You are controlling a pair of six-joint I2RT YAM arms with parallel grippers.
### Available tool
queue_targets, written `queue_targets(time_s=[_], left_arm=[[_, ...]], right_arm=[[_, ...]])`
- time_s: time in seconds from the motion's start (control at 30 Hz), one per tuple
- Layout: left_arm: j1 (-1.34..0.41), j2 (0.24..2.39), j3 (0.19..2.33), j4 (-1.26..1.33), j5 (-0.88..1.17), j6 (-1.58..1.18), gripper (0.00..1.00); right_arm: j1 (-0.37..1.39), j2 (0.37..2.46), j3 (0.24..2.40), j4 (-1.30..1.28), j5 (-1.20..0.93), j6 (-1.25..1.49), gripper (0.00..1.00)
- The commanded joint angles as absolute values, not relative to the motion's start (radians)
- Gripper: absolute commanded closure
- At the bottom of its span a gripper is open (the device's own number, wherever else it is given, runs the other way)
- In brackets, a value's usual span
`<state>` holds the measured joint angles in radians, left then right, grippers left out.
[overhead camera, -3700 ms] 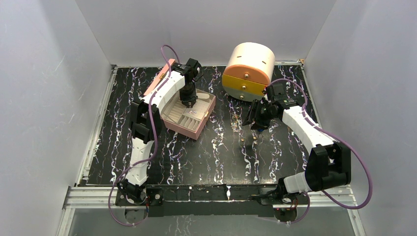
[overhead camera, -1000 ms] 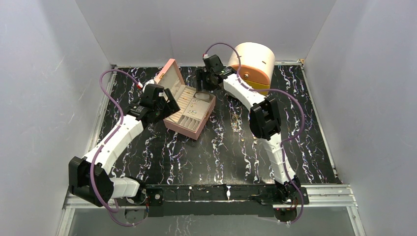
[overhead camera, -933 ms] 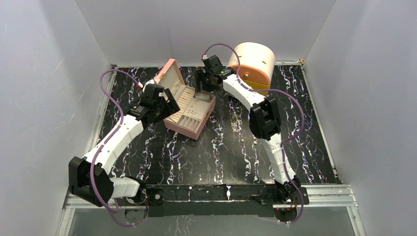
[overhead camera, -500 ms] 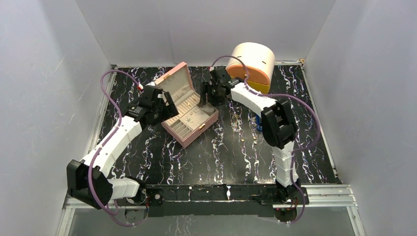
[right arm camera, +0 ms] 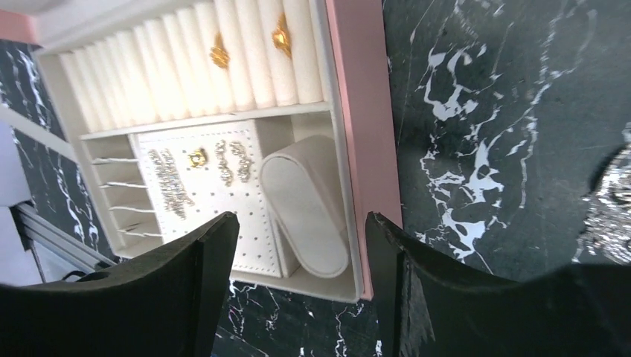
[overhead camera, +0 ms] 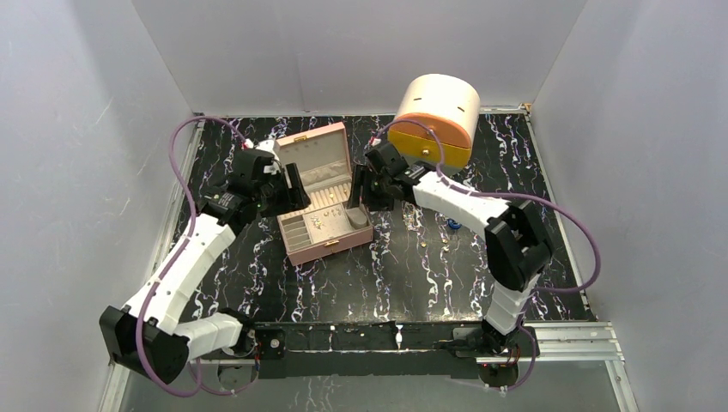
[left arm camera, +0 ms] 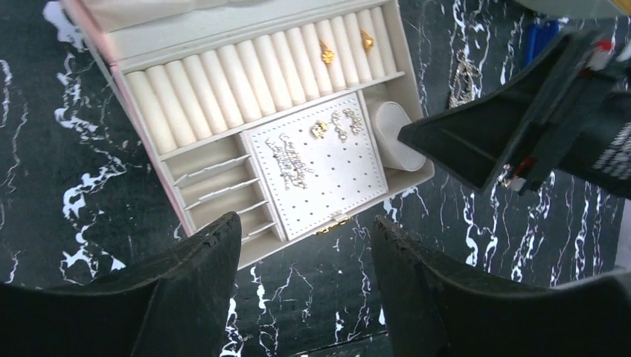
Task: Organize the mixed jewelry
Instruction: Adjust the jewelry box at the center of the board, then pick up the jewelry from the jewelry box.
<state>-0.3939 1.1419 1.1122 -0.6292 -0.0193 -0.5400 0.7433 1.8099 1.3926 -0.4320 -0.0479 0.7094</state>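
my left claw [left arm camera: 305, 222] gapes empty, clasp edge of the pink box [left arm camera: 376, 210] between its fingers — right claw [right arm camera: 301, 219] apart too, box wall at one fingertip, marble table [right arm camera: 484, 89] spreading beyond it.

Bright, even overhead lighting; soft shadows. Overhead view sharp. Wrist views: near fingers [left arm camera: 186, 297] dark, blurred; box lining [right arm camera: 249, 44] slightly overexposed.

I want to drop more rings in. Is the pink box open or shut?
Open: the lid of the pink box stands raised; wrist views show ring rolls and earring panel uncovered.
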Motion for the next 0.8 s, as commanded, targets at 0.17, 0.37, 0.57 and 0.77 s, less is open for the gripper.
queue_targets(time_s=[0.17, 0.37, 0.57, 0.77], left_arm=[[-0.507, 1.346, 1.230, -0.587, -0.051, -0.430, 0.45], [-0.554, 1.524, 1.308, -0.595, -0.102, -0.314, 0.61], [-0.558, 1.623, 1.336, -0.591, -0.090, -0.285, 0.66], [-0.564, 1.662, 1.352, -0.585, -0.080, -0.298, 0.76]], right_arm=[[0.732, 1.603, 1.405, -0.411, 0.073, 0.656, 0.26], [0.712, 1.511, 1.253, -0.384, 0.049, 0.664, 0.26], [0.700, 1.485, 1.207, -0.398, 0.053, 0.660, 0.26], [0.689, 1.494, 1.211, -0.408, 0.056, 0.651, 0.27]])
